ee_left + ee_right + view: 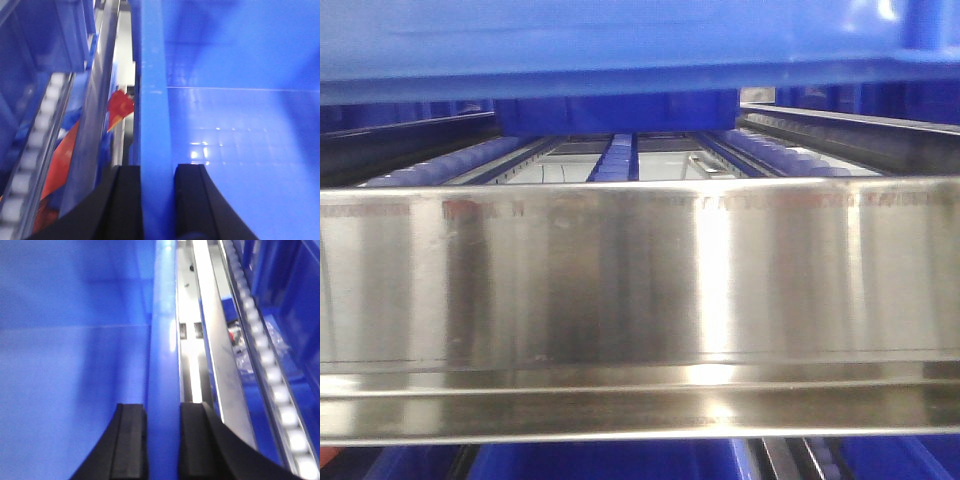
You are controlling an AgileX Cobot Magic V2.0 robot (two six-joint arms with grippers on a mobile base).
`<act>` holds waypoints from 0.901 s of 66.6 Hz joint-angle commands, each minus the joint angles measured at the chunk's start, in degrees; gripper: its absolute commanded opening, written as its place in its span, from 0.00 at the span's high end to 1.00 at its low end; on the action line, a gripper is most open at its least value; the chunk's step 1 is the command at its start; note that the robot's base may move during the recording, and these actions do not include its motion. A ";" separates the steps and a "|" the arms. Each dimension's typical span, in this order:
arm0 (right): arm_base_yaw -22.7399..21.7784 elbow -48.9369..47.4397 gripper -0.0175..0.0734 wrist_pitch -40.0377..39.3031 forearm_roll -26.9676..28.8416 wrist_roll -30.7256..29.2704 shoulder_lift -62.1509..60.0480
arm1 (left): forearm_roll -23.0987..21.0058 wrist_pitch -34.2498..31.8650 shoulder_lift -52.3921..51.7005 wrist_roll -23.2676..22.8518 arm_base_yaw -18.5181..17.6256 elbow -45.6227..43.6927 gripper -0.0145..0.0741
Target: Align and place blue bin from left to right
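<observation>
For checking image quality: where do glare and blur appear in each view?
Front-facing view: broad glare bands on the steel rail. Left wrist view: speckled highlights inside the blue bin, rollers blurred. Right wrist view: metal channel beside the bin overexposed.

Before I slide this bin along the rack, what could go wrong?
1. The left end effector and right end effector each pinch only a thin wall of the blue bin; uneven arm motion may twist it loose.
2. The steel rail lies just below the bin; lowering could catch it.
</observation>
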 commanded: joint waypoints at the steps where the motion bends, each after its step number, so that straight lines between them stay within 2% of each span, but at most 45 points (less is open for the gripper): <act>1: -1.16 -2.75 0.89 -6.14 -0.87 -0.50 1.49 | -2.86 -7.94 1.29 1.91 1.30 -0.62 0.96; 28: -4.41 -2.83 0.89 -10.21 1.25 -0.50 8.59 | -3.78 -12.50 7.61 3.06 4.97 -0.62 0.96; 48: -5.94 -2.83 0.89 -10.26 1.25 -0.50 10.53 | -4.48 -13.63 10.78 3.06 5.19 -0.62 0.96; 60: -6.65 -2.83 0.89 -8.46 1.25 -0.50 11.13 | -2.24 -15.69 11.01 3.06 5.19 -0.62 0.96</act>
